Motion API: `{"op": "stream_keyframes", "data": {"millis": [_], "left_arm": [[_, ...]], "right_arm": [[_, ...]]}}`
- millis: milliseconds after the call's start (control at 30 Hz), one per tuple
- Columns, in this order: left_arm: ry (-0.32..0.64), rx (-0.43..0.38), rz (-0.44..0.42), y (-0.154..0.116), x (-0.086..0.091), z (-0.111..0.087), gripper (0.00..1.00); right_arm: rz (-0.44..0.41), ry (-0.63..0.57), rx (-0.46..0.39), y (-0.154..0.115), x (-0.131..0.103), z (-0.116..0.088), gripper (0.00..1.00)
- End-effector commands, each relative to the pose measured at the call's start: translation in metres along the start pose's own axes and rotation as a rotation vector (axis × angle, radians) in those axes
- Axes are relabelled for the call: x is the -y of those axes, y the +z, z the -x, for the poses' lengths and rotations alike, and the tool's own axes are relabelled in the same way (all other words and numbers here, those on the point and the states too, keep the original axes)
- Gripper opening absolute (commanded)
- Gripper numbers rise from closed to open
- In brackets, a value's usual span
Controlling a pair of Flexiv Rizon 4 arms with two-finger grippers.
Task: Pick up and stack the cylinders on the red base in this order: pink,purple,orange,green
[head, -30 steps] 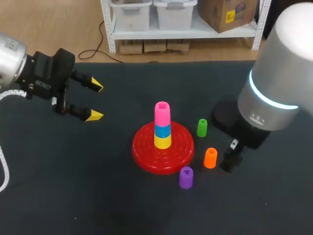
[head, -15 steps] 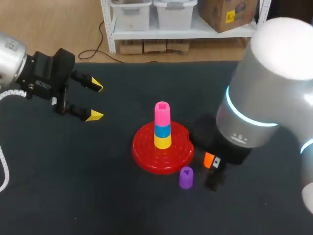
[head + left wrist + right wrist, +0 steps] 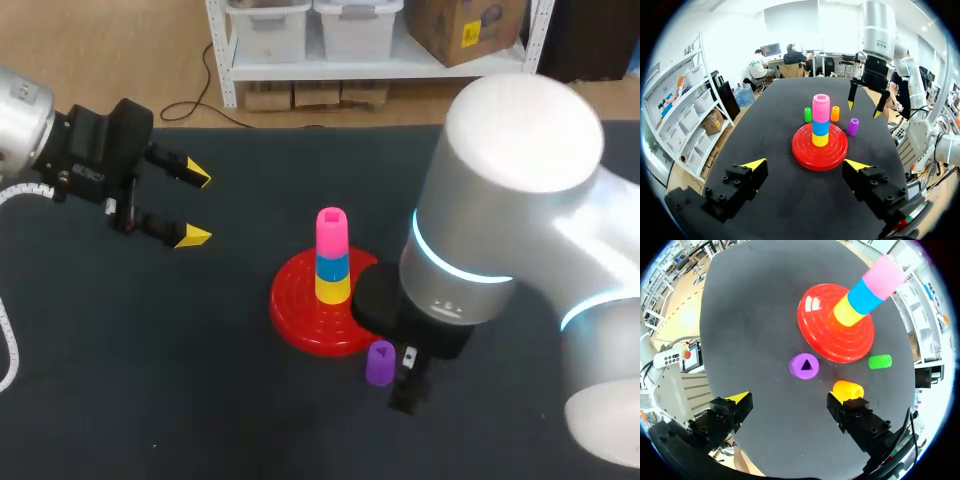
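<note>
The dark table (image 3: 150,380) is carrying everything. My right arm (image 3: 510,210), the bulkiest thing here, is coming in from 3 o'clock and leaning over the table's middle, covering the ground at 3 to 4 o'clock of the red base (image 3: 300,310). My left arm (image 3: 60,150) is hanging over the table at about 10 o'clock of the base, well apart from it.

I am keeping my left gripper (image 3: 200,207) spread wide with nothing between its yellow tips, and they are pointing toward the base. My right gripper (image 3: 787,400) is also standing wide apart and gripping nothing. From the left wrist, I am seeing it (image 3: 863,109) pointing down, clear of the tabletop.

The base is sitting near the table's centre, and a stack is standing on it: a yellow cylinder (image 3: 332,289) at the bottom, a blue cylinder (image 3: 332,266) on that, and the pink cylinder (image 3: 331,232) on top.

The purple cylinder (image 3: 379,362) is standing on the table at 5 o'clock of the base, just beside its rim, under my right gripper and in line with the gap between its fingers, touching neither. The orange cylinder (image 3: 848,389) is sitting on the table close by one right finger. The green cylinder (image 3: 880,361) is standing a little beyond the orange one, near the base.
</note>
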State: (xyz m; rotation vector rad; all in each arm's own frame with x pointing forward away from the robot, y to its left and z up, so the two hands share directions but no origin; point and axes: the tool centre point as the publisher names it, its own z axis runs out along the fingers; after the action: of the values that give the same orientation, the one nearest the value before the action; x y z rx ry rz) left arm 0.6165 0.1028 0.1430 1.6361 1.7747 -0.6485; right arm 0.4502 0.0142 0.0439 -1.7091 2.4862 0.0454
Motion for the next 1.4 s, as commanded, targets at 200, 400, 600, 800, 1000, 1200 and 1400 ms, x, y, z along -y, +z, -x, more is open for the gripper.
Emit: {"op": "stream_keyframes", "data": {"millis": [200,400,600,800,1000,1200,1400], "left_arm": [[0.002,0.004,-0.001,0.000,-0.001,-0.001,1.00],[0.002,0.004,-0.001,0.000,-0.001,-0.001,1.00],[0.002,0.004,-0.001,0.000,-0.001,-0.001,1.00],[0.002,0.004,-0.001,0.000,-0.001,-0.001,1.00],[0.002,0.004,-0.001,0.000,-0.001,-0.001,1.00],[0.002,0.004,-0.001,0.000,-0.001,-0.001,1.00],[0.002,0.004,-0.001,0.000,-0.001,-0.001,1.00]], "right_arm": [[-0.006,-0.010,0.007,0.010,-0.002,0.017,1.00],[-0.001,0.003,0.014,0.010,0.004,0.025,1.00],[0.007,0.011,0.012,0.012,0.007,0.025,0.88],[0.034,0.049,0.007,0.018,0.012,0.029,0.58],[0.037,0.067,0.010,0.019,0.017,0.033,0.60],[0.042,0.079,0.006,0.022,0.020,0.036,0.57],[0.046,0.083,0.008,0.022,0.022,0.037,0.46]]}}
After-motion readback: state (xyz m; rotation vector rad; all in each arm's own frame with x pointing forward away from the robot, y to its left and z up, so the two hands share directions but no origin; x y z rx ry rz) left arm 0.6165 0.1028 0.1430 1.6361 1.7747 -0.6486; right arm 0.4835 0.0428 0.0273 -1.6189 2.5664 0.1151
